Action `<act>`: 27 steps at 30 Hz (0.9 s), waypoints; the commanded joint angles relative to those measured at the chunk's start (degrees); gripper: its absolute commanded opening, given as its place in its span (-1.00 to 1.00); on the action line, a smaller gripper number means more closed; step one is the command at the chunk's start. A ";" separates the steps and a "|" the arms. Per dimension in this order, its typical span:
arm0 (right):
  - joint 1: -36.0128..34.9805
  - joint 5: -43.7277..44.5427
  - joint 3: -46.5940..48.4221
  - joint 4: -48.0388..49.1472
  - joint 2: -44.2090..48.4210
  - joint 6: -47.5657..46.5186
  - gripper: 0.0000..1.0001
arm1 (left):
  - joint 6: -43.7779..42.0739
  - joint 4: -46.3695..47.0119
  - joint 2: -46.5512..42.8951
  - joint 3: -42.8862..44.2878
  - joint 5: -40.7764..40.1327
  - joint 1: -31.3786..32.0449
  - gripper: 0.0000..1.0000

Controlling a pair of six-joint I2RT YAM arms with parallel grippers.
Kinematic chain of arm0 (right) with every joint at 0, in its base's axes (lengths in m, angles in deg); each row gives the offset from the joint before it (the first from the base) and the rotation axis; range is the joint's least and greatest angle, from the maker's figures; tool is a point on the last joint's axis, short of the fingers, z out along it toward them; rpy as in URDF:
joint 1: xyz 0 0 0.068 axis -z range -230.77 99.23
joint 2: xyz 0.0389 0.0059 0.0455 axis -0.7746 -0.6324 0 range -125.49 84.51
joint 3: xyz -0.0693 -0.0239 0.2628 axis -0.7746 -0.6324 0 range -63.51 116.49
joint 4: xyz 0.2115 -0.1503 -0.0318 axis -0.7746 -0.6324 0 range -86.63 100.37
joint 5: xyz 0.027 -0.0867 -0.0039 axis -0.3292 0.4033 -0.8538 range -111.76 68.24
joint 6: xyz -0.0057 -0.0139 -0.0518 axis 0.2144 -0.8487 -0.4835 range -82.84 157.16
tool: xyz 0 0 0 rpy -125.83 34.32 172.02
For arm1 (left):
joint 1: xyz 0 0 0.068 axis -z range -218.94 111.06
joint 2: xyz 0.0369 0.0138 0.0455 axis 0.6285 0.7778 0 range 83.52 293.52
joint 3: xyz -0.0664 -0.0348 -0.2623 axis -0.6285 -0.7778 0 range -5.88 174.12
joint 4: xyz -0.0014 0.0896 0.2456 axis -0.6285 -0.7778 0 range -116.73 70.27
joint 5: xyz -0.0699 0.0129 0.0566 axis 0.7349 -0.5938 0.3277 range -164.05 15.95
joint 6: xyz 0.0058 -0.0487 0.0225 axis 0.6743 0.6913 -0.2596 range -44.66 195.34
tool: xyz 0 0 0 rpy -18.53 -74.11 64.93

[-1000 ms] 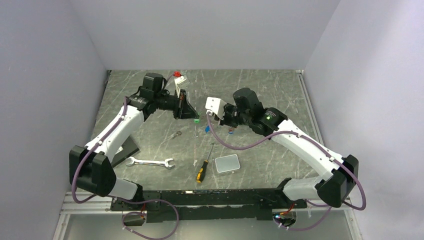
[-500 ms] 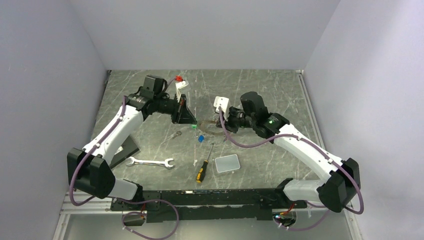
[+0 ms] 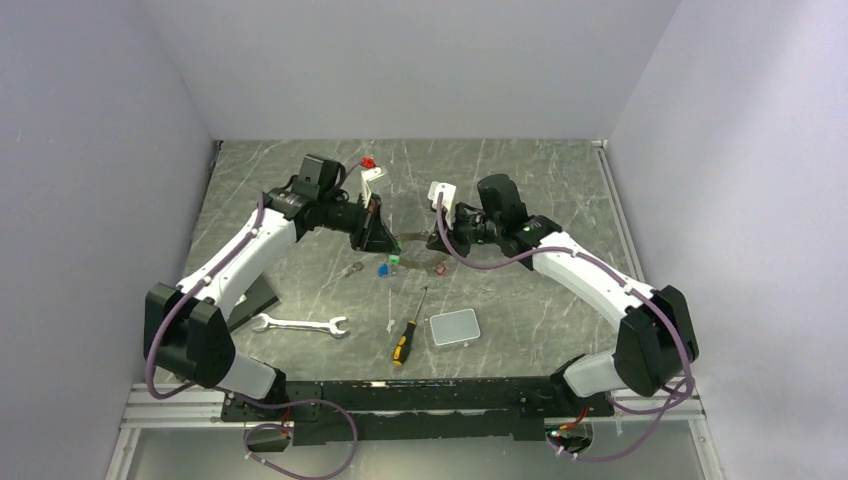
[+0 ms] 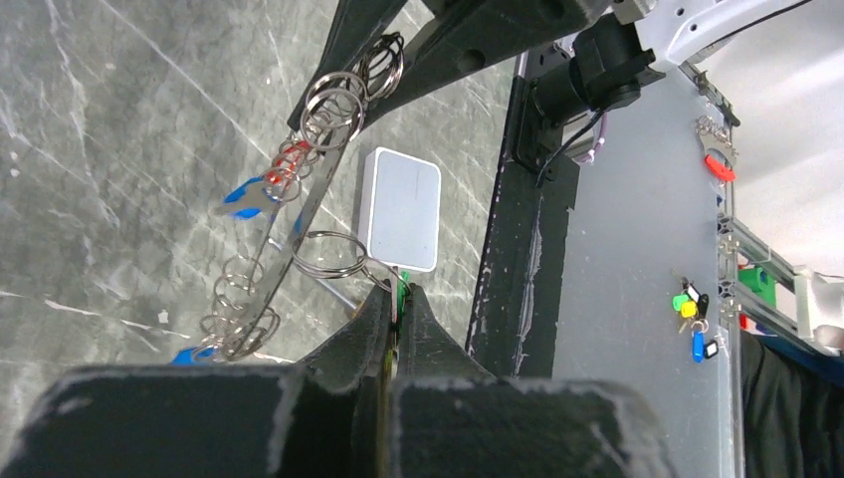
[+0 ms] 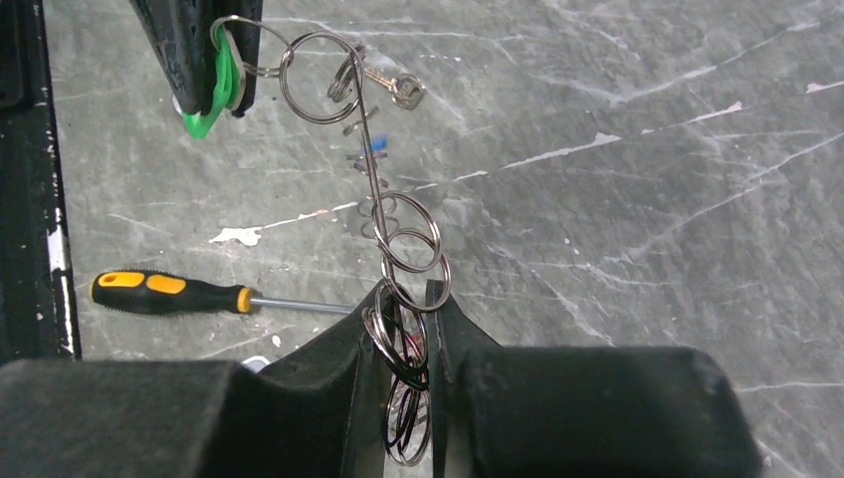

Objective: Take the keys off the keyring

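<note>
The keyring (image 3: 412, 240) hangs edge-on above the table, strung between my two grippers. Several small rings and keys dangle from it: blue tags (image 4: 244, 194) and a red tag (image 4: 289, 159). My left gripper (image 4: 401, 292) is shut on a green-tagged key (image 5: 214, 90), whose small ring (image 4: 328, 254) links to the keyring (image 4: 309, 199). My right gripper (image 5: 409, 297) is shut on the other end of the keyring (image 5: 370, 169), with a bunch of small rings between its fingers. One silvery key (image 5: 398, 90) lies on the table beyond.
Near the front edge lie a yellow-and-black screwdriver (image 3: 405, 338), a grey box (image 3: 455, 327) and a silver wrench (image 3: 300, 324). A loose key (image 3: 350, 270) lies left of the hanging tags. A black wedge (image 3: 255, 300) sits by the left arm.
The left gripper has moved slightly toward the front, and the right wrist has turned and shifted back. The keyring now runs in an open loop between them; the tags hang further left.
</note>
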 commanded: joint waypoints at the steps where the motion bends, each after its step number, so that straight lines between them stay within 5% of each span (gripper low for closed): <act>1: 1.74 0.38 0.01 5.58 -1.72 -1.50 -0.63 | 3.37 3.76 2.17 -1.97 4.61 0.33 -1.00; 4: 2.65 -0.20 -1.54 6.02 -3.49 -2.63 -0.56 | 4.27 5.09 5.05 -2.35 5.15 0.33 -1.00; 11: 4.63 -1.17 -5.54 7.12 -3.25 -2.64 -0.05 | 6.04 5.85 10.43 -1.09 7.23 0.55 -1.00; 19: 6.07 -3.39 -9.24 9.30 2.22 -0.04 0.02 | 4.95 4.16 12.23 0.00 6.42 0.72 -1.00; 27: 5.28 -12.66 -12.87 19.36 6.23 13.39 -0.19 | 5.00 3.45 12.28 0.78 6.78 1.09 -1.00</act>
